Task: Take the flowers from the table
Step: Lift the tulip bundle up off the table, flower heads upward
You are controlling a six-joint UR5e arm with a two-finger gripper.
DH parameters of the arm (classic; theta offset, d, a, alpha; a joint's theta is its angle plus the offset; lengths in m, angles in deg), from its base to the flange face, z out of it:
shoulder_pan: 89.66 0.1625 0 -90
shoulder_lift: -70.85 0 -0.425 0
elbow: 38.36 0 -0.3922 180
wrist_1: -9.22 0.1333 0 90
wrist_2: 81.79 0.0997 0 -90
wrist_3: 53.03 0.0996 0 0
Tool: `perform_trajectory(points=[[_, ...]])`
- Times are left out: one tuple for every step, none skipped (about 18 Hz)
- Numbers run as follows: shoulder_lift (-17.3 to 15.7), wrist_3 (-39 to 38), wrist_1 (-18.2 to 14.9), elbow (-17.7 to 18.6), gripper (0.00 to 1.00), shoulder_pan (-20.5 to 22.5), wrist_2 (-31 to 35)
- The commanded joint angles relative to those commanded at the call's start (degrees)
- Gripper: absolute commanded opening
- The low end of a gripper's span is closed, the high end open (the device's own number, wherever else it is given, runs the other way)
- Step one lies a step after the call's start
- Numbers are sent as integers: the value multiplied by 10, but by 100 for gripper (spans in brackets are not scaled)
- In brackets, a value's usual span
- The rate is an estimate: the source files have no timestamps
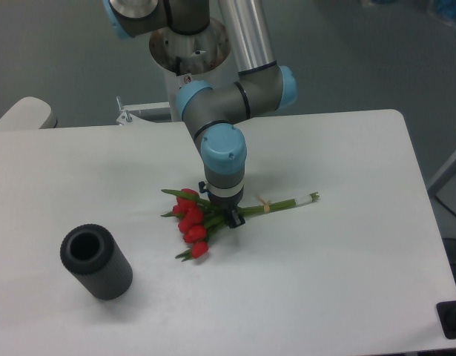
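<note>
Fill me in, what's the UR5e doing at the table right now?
The arm has its gripper down on the flowers, at the point where the stems meet the red buds. The bunch lies on the white table, stem ends pointing right. From this view I can't tell whether the fingers have closed on the stems. A dark grey ribbed cylinder lies apart, near the front left, untouched.

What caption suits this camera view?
Gripper lowered onto red tulip flowers lying on the white table.
</note>
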Motion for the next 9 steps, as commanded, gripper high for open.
perform_trajectory(points=[[-2,0,0,-1,32,1,-1],[-3,1,-1,-3,32,3,-1],[-4,1,-3,-9,32,3,-2],[-9,2,-10,-17,32,5,-2],[-15,5,-14,-26,32,6,-3],[-21,8,-21,-34,32,6,-13],[-30,8,-32,-46,32,6,-32],[-40,6,-50,-62,32,7,-62],[-48,5,-73,-82,32,8,-94]])
